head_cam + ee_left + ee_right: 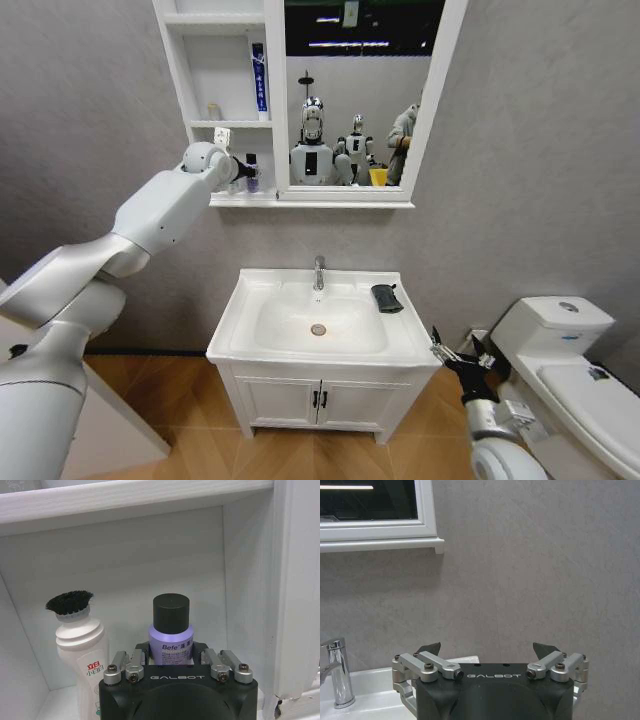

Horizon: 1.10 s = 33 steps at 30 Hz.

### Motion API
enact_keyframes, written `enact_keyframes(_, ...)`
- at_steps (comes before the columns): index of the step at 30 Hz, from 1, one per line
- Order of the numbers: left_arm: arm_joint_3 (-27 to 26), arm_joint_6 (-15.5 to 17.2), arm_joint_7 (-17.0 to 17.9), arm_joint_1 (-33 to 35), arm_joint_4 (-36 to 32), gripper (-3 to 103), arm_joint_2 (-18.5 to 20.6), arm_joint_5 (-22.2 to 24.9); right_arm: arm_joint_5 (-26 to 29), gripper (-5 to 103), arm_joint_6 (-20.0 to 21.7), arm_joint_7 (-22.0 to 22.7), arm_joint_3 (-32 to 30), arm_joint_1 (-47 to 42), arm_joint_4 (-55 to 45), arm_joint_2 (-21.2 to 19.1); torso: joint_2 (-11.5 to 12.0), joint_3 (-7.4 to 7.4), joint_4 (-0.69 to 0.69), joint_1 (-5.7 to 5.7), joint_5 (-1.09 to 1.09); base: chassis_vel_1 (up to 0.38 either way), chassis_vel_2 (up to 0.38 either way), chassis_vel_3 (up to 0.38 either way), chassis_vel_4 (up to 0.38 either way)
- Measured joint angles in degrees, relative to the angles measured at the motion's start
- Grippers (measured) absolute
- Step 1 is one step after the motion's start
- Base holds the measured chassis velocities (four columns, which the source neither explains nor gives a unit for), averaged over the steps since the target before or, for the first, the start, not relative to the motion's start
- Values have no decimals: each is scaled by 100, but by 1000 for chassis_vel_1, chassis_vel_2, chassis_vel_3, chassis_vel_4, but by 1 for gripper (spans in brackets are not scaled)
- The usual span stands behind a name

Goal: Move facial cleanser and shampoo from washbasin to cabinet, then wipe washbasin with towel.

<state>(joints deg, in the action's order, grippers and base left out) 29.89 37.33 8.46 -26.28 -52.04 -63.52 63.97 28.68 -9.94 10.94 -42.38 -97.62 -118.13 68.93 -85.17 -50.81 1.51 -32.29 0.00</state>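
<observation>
The cabinet hangs above the washbasin. My left gripper reaches into its bottom shelf and is shut on a small purple bottle with a black cap, the shampoo, which stands upright on the shelf. A white and blue tube, the facial cleanser, stands on the shelf above. The dark towel lies folded on the basin's right rim. My right gripper hangs open and holds nothing, low beside the basin's right front corner; its wrist view faces the grey wall.
A white bottle with a black brush top stands close beside the purple bottle. The chrome tap rises at the basin's back. A white toilet stands to the right. The two-door vanity cupboard sits under the basin.
</observation>
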Motion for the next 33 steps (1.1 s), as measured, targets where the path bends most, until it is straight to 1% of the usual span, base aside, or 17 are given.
enact_keyframes(7,-120,-55,21,32,259,43,-186,-90,-7,100,-1,2,-8,-5,22,15,0,0,0,0,0,0,0,0,0)
enact_keyframes(16,-141,-50,110,102,244,44,-211,-130,-10,100,-27,-14,-18,-45,35,74,0,0,0,1,1,0,0,0,0)
enact_keyframes(17,-147,-48,134,112,227,55,-205,-131,-12,100,-30,-19,-13,-42,41,74,0,0,0,-1,-2,0,0,0,0)
enact_keyframes(19,-152,-48,142,118,209,55,-199,-130,-13,100,-30,-21,-4,-36,41,77,0,0,-1,0,-1,0,0,0,0)
enact_keyframes(20,-157,-51,146,130,179,66,-180,-139,-16,100,-30,-21,16,-34,37,95,0,0,0,0,1,0,0,0,0)
enact_keyframes(22,-167,-53,155,148,151,66,-166,-149,-29,100,-30,-21,32,-36,28,112,0,0,0,0,0,0,0,0,0)
enact_keyframes(24,-175,-51,180,171,86,77,-132,-161,-51,100,-30,-22,48,-45,24,129,0,0,0,0,0,0,0,0,0)
enact_keyframes(25,-175,-51,180,171,86,77,-132,-161,-51,100,-30,-22,48,-45,24,129,0,0,0,0,0,0,0,0,0)
enact_keyframes(26,-167,-37,189,172,36,87,-97,-187,-50,100,-30,-18,44,-49,23,112,0,0,1,0,0,0,0,0,0)
enact_keyframes(27,-157,-28,191,172,2,87,-74,-196,-43,100,-30,-14,30,-48,24,83,0,0,0,0,1,0,0,0,0)
enact_keyframes(29,-154,-3,210,187,-108,97,-18,-197,3,100,-28,-4,-40,-15,48,-50,0,0,0,0,0,0,0,0,0)
enact_keyframes(30,-156,14,227,207,-181,99,19,-191,27,100,-26,0,-70,4,62,-118,0,0,0,0,1,0,0,0,0)
enact_keyframes(31,-156,14,227,207,-181,99,19,-191,27,100,-26,0,-70,4,62,-118,0,0,0,0,1,0,0,0,0)
enact_keyframes(33,-168,62,280,266,-378,100,118,-145,81,100,-12,21,-123,47,78,-291,0,0,0,0,-1,0,0,0,0)
